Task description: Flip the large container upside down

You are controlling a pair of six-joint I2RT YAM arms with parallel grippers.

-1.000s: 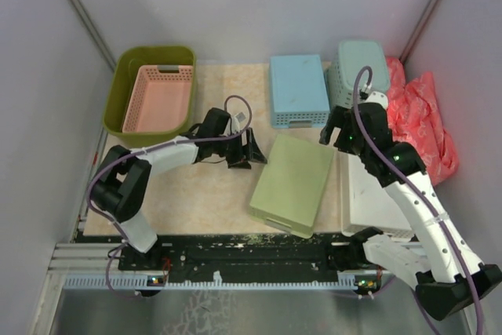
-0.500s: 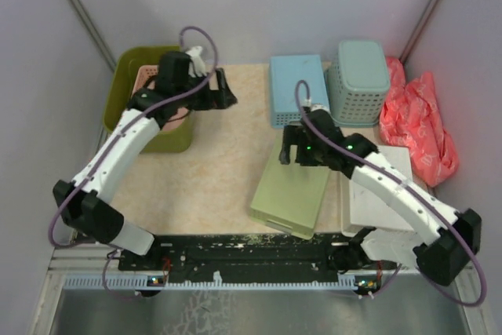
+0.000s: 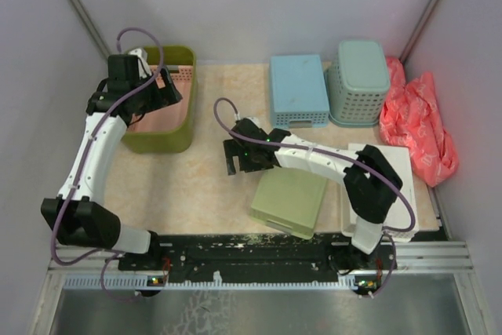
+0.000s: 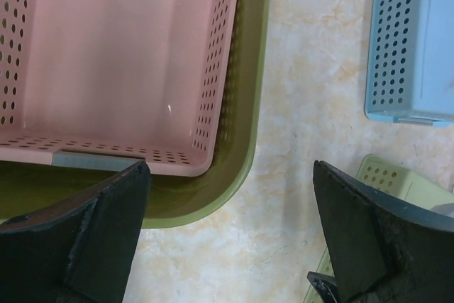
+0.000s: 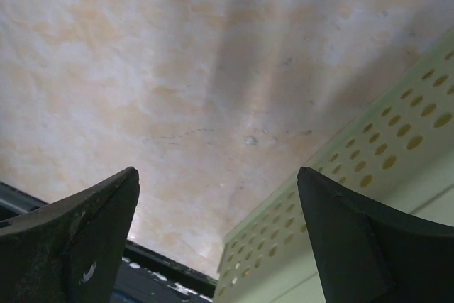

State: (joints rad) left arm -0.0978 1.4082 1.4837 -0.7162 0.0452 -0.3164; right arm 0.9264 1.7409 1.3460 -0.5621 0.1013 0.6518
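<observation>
**Table (image 3: 208, 186), from above.** Far left: a deep olive-green plastic tub (image 3: 161, 140), open side up, with a pink perforated plastic basket (image 3: 166, 114) inside it. Far centre: a light-blue perforated plastic box (image 3: 298, 88). Just right of it stands a pale teal perforated plastic basket (image 3: 358, 76), and a crumpled red plastic bag (image 3: 420, 119) lies at the right edge. Near centre: a light-green rectangular plastic tray (image 3: 290, 202), with a white flat rectangular panel (image 3: 396, 169) to its right. The left gripper (image 3: 169, 93) is above the tub. The right gripper (image 3: 245, 164) is above bare table, just left of the tray.

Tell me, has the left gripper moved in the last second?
Yes. The left gripper swung from mid-table, beside the green tray, to the far left, over the olive tub.
</observation>
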